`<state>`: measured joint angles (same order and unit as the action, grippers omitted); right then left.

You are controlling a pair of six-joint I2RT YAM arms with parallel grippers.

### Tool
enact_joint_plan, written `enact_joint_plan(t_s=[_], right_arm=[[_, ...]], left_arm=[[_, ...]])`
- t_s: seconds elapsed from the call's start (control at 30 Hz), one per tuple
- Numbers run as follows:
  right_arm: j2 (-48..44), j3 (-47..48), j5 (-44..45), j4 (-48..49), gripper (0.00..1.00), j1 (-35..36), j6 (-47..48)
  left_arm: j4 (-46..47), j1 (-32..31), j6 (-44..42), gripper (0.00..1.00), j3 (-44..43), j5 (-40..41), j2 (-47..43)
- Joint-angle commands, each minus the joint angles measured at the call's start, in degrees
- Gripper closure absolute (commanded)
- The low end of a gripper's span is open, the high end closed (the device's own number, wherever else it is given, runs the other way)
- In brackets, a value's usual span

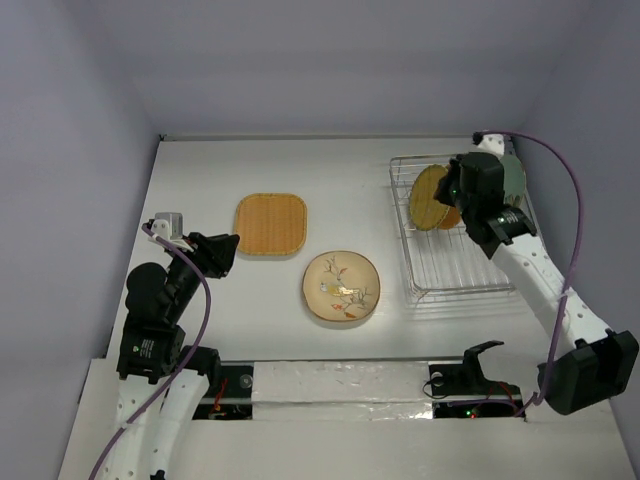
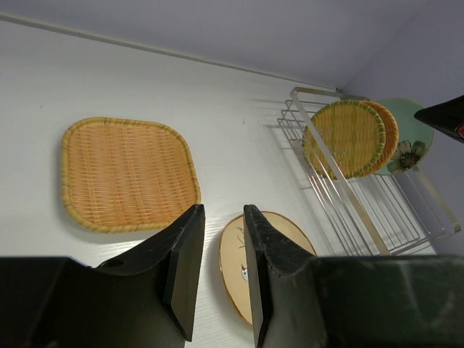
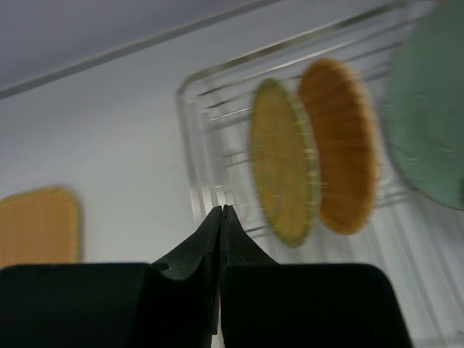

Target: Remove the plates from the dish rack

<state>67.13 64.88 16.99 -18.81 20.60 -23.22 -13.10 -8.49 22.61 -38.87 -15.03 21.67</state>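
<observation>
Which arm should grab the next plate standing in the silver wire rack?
Right. The right gripper hovers at the silver wire dish rack, shut and empty, close to the yellow-green checked plate. The left gripper sits far off, near the orange rounded-square plate.

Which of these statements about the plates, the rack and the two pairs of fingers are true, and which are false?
1. The silver wire dish rack holds three: a yellow-green round plate, an orange round plate and a pale green round plate. True.
2. The orange rounded-square woven plate is in the rack. False: it lies flat on the white table.
3. The right fingers are shut, holding nothing. True.
4. The left fingers grip the cream round plate with a branch motif. False: they grip nothing; that plate lies on the table.
</observation>
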Motion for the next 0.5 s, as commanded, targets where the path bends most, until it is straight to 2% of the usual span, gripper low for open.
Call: enact_joint_plan(t_s=[0.0,0.03,0.1,0.3,0.37,0.47], right_arm=[[1.2,0.7,4.2,-3.7,1.0,-5.9,2.9],[2.7,1.1,3.7,-4.5,0.78,-8.2,3.3],[4.7,2.9,2.9,-4.8,0.59,-9.4,4.1],[11.3,4.5,-1.0,-2.1,0.56,-12.4,3.7],[13.7,4.7,-1.6,-1.3,0.57,-13.0,3.7],[15.6,5.3,-2.1,-0.8,0.64,-13.0,3.8]], left_arm=[[2.7,0.4,-0.2,0.75,0.6,-1.1,-0.2],[2.8,0.4,-0.2,0.75,0.6,-1.1,-0.3],[2.8,0.4,-0.2,0.75,0.6,-1.1,-0.2],[2.8,-0.1,-0.2,0.75,0.6,-1.1,0.0],[2.9,-0.1,-0.2,0.74,0.6,-1.2,0.0],[3.0,-0.1,-0.3,0.74,0.6,-1.2,0.2]])
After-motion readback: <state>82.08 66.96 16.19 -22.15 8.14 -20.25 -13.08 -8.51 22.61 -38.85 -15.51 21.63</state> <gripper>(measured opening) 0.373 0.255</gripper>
